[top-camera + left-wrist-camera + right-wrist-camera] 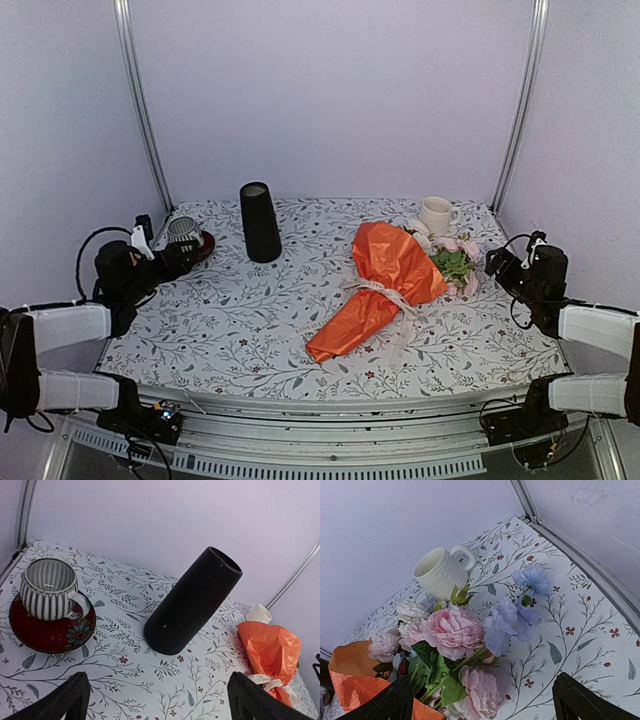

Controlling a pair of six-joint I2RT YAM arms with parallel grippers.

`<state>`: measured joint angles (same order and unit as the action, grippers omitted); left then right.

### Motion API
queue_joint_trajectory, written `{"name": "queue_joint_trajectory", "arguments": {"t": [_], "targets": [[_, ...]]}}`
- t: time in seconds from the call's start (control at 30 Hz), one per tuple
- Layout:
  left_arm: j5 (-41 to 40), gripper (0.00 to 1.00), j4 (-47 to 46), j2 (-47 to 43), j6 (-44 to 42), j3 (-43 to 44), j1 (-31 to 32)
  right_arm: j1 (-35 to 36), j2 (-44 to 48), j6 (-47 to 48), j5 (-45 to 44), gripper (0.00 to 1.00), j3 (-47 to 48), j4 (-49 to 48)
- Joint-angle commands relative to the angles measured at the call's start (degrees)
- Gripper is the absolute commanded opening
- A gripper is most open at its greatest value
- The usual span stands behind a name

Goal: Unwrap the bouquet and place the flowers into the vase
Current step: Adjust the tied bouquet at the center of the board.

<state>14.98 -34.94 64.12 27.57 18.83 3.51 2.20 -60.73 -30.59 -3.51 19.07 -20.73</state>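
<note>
Bouquet (385,285) not yet unwrapped; every step remains. Left gripper (160,702): wide, empty, at the left edge of the table (250,330). Vase (260,222): upright near the rear edge, no stems in it. The bouquet lies right of centre, ribbon (375,290) tied, flowers (455,258) toward the rear right corner. Right gripper (487,697): wide, empty, at the right edge.

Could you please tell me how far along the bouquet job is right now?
Done: nothing yet. The bouquet lies on the table, still wrapped with the ribbon tied, and no flowers stand in the vase. In hand: nothing; the jaws of the left arm and right arm are open and empty, off to the sides. Left: untie, unwrap, and put the flowers in the vase.
</note>
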Motion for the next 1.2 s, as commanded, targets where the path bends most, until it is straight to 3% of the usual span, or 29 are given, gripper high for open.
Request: {"name": "queue_joint_trajectory", "arguments": {"t": [0.0,0.13,0.3,0.4,0.5,0.73,1.0,1.17], "targets": [[-0.49,0.98,-2.44,-2.96,3.23,-1.92,0.22,0.08,-2.38,0.19,-0.91,0.99,1.46,-1.67],[-5.88,0.98,1.02,-5.88,8.33,-3.6,-0.12,0.11,-3.66,-0.18,1.62,0.99,2.39,-1.61],[5.07,0.98,-3.56,-4.26,5.89,-4.0,0.6,0.05,-5.63,0.37,4.8,0.99,2.06,-3.63],[10.11,0.93,-6.42,-1.78,3.53,-3.19,3.45,0.09,-7.92,1.17,5.87,0.99,3.2,-3.43],[10.23,0.92,-4.87,-0.51,-1.85,-0.94,10.01,0.03,-10.08,1.56,7.51,0.99,4.21,-3.55],[1.64,0.93,-0.78,4.2,-14.85,3.06,30.7,0.95,-10.23,2.73,11.78,0.99,4.39,-4.94],[-2.53,0.89,6.3,16.85,-23.11,12.33,43.66,3.77,-7.69,5.63,14.0,0.99,4.24,-6.45],[-5.99,0.88,10.61,20.78,-23.57,14.87,47.71,4.04,-6.2,6.57,13.98,0.99,3.83,-6.78]]}}
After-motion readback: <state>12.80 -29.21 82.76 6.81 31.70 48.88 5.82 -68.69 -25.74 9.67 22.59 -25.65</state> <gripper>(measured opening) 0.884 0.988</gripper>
